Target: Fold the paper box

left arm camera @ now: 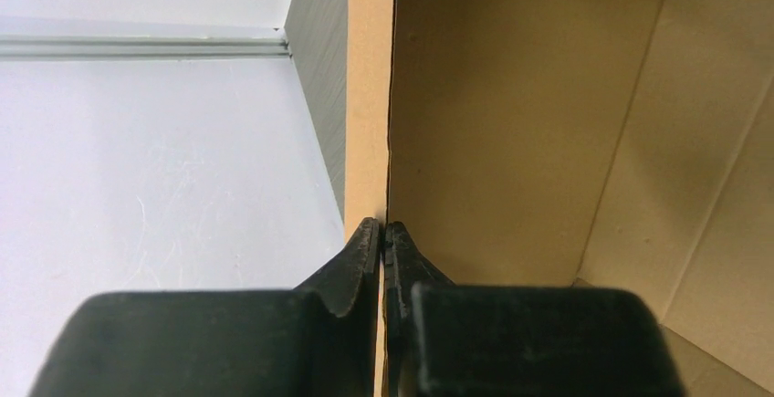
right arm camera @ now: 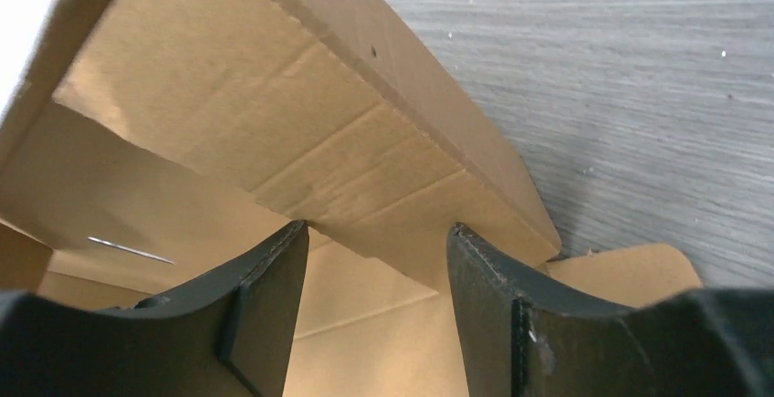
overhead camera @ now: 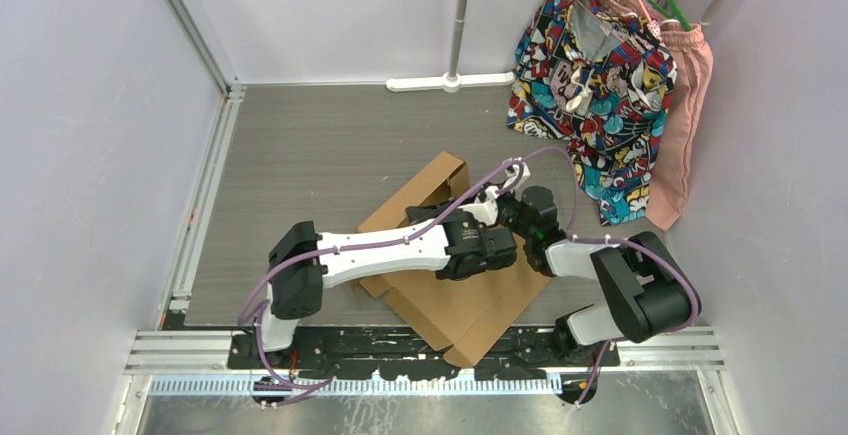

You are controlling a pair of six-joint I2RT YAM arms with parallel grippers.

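Left gripper (left arm camera: 383,233) pinches a raised panel of the paper box (overhead camera: 460,305) while the right gripper (right arm camera: 374,233) stands open at a flap

The brown cardboard box lies partly folded on the grey wood-grain table (overhead camera: 320,155), just ahead of the arm bases, with one end standing up at its far corner and flat flaps spread toward the near edge. In the left wrist view the fingers are closed almost together on the thin edge of an upright panel. In the right wrist view the fingers are set wide apart on either side of a tilted flap's lower edge; contact cannot be told. A patterned shirt (overhead camera: 590,85) hangs at the far right corner
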